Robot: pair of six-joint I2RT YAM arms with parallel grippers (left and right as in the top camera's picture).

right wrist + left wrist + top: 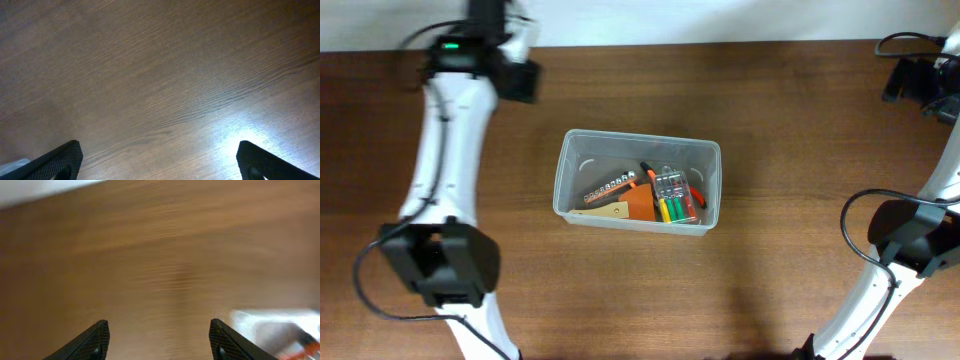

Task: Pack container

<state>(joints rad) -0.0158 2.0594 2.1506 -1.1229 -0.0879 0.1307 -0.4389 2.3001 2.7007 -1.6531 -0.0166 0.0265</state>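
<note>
The container (pixel 570 165), a large clear plastic bin, stands in the middle of the wooden table. Inside it lie a small clear case (pixel 670 190) with green, yellow and red pieces, an orange tool (pixel 640 206), a tan wedge (pixel 611 211) and a strip of metal bits (pixel 610 187). My left gripper (pixel 520 80) hovers at the far left, well away from the bin. In the blurred left wrist view it (pixel 157 327) is open over bare wood, and the container (pixel 280 330) smears in at the lower right. My right gripper (pixel 905 78) is at the far right corner. In its own view it (pixel 160 150) stands open over bare wood.
The white far edge of the table (pixel 720 20) runs along the top. Black cables (pixel 865 225) loop beside the right arm and another cable (pixel 365 290) beside the left arm's base. Bare wood surrounds the bin on all sides.
</note>
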